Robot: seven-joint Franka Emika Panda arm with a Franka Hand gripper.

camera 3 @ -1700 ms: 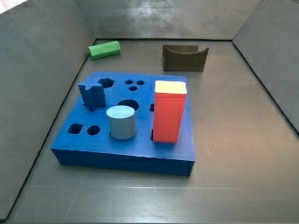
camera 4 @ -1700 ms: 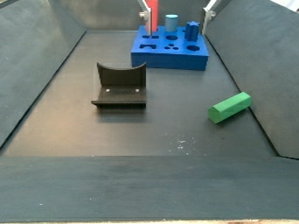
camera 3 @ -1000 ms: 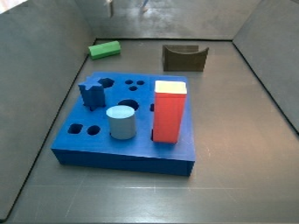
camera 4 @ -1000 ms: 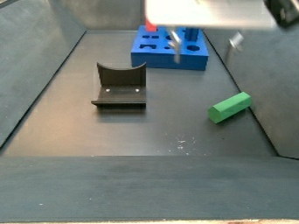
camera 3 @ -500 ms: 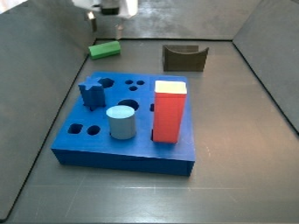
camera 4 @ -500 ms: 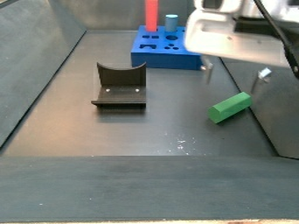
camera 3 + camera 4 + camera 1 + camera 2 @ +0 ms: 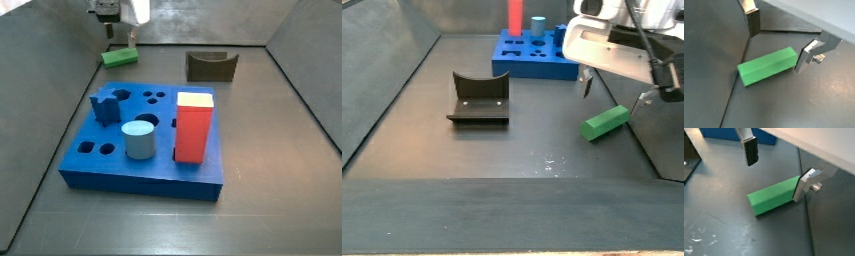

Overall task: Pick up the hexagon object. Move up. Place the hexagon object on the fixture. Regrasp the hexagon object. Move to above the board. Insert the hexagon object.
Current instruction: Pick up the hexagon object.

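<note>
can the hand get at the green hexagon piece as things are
Probably yes. The hand is open above the hexagon object, one finger on each side, and nothing lies between them on the floor.

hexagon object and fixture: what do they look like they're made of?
Hexagon object: likely plastic; uniform bright green, matte, crisp edges, no glare. It lies on the floor between the open gripper's fingers, not yet clamped.
Fixture: dark brown, dull, smooth curved notch; plastic or coated metal, can't tell which.

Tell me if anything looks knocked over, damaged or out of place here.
Nothing stands out. The small green hexagon bar lies flat on the floor between the open gripper's fingers, ungrasped. The dark brown notched fixture stands upright.
</note>
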